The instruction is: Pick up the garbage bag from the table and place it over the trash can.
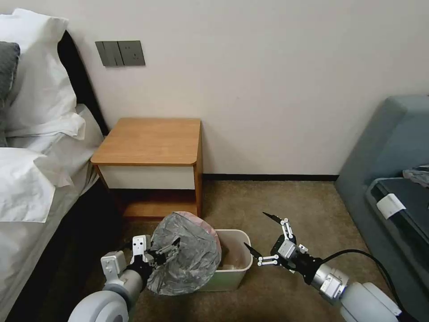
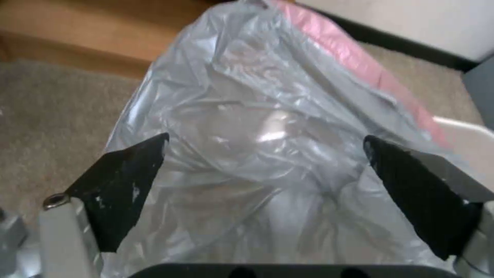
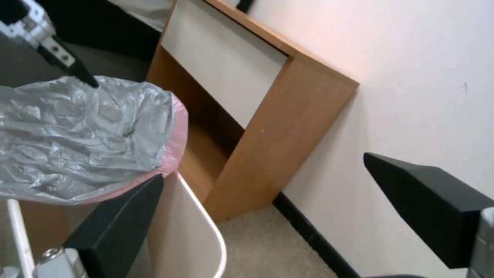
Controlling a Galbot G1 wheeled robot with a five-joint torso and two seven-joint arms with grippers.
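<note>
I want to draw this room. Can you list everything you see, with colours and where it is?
garbage bag: one, grey with pink edge, puffed over the left part of the trash can
trash can: one, cream, on the carpet in front of the table
table: one, orange-brown with white drawer front, against the wall
pillows: white, on the bed at far left
wall switch panel: one, grey, above the table
sofa: one, blue-grey, at right
carpet: brown, the floor
left gripper: one, black fingers, open, against the bag
right gripper: one, black fingers, open, right of the trash can, holding nothing
</note>
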